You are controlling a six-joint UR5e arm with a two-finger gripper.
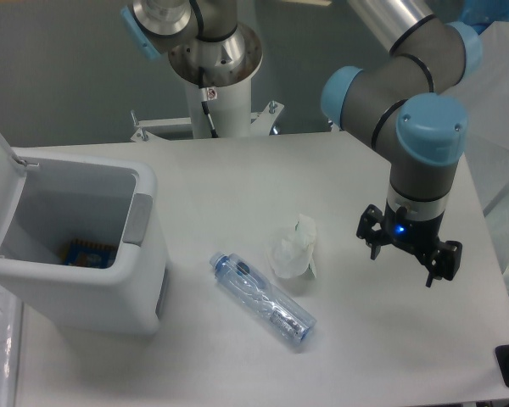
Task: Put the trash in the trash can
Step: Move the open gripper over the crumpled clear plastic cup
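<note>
A: Biggest first; table [237,178] holds everything; trash can [93,280] far left, flip lid up, mouth open, something small and coloured in the bottom, can't tell what; probably left open so drops go straight in.

B: Arm?

A: Comes in from top right, wrist pointing down over the right side of the table; gripper [409,258] hangs above bare tabletop, fingers spread apart, nothing between them; looks like a ready pose before the first pick, my guess.

B: Trash?

A: Bottle [263,301] lies on its side mid-table, cap end toward the can, near edge of the scene; tissue wad [294,248] just beside it, slightly farther back, touching or nearly, can't tell; both left of the gripper, tissue nearer, bottle farther and lower; neither is in the can yet.

B: Next?

A: Likely the tissue; closest to the fingers.
</note>
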